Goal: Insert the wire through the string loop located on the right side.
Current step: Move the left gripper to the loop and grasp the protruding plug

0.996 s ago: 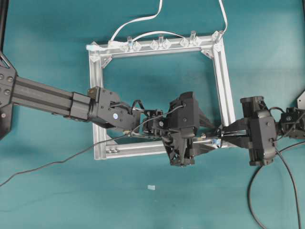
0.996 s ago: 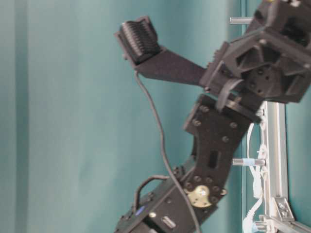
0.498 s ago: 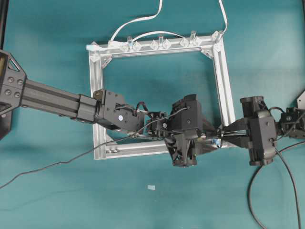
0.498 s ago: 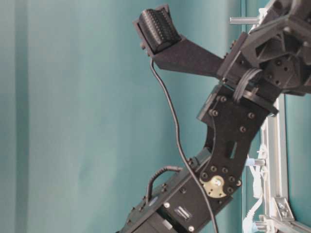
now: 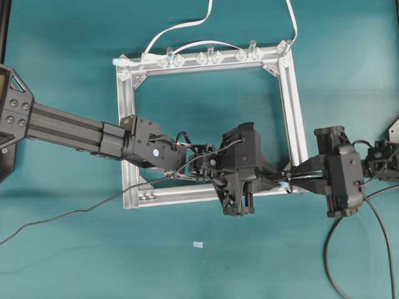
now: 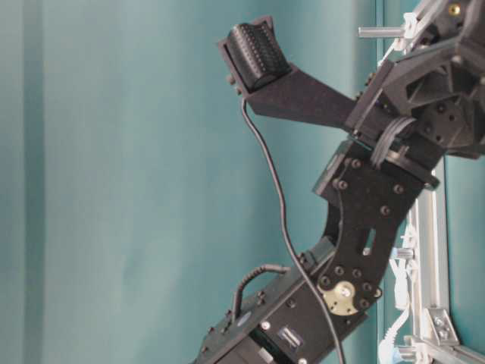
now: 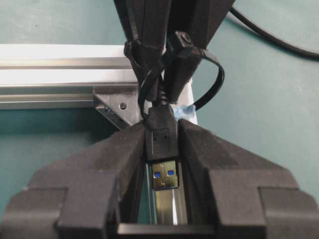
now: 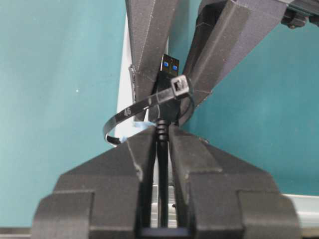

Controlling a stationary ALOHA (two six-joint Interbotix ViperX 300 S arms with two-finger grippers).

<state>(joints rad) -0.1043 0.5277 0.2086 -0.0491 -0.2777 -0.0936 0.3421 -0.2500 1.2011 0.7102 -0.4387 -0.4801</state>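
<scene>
The wire's black plug (image 7: 161, 142) with its metal tip (image 7: 164, 175) sits between the pads of my left gripper (image 7: 162, 130), which is shut on the plug's body. The string loop (image 7: 219, 79), a thin black band with a pale bluish fitting (image 7: 183, 110), circles the wire just behind the plug. My right gripper (image 8: 160, 132) is shut on the wire (image 8: 162, 149) on the near side of the loop (image 8: 124, 113); the plug tip (image 8: 169, 64) pokes out beyond it. Overhead, the left gripper (image 5: 274, 180) and the right gripper (image 5: 292, 177) meet nose to nose at the frame's front right corner.
The square aluminium frame (image 5: 293, 106) lies flat on the teal table. Clear pegs (image 5: 210, 50) and a flat white cable (image 5: 181, 28) line its far bar. Thick black arm cables (image 5: 349, 261) trail at the right. A small pale scrap (image 5: 198, 244) lies in front.
The left arm has hardly moved and its jaws have closed from wide open onto the plug. The right gripper has held still on the wire.
</scene>
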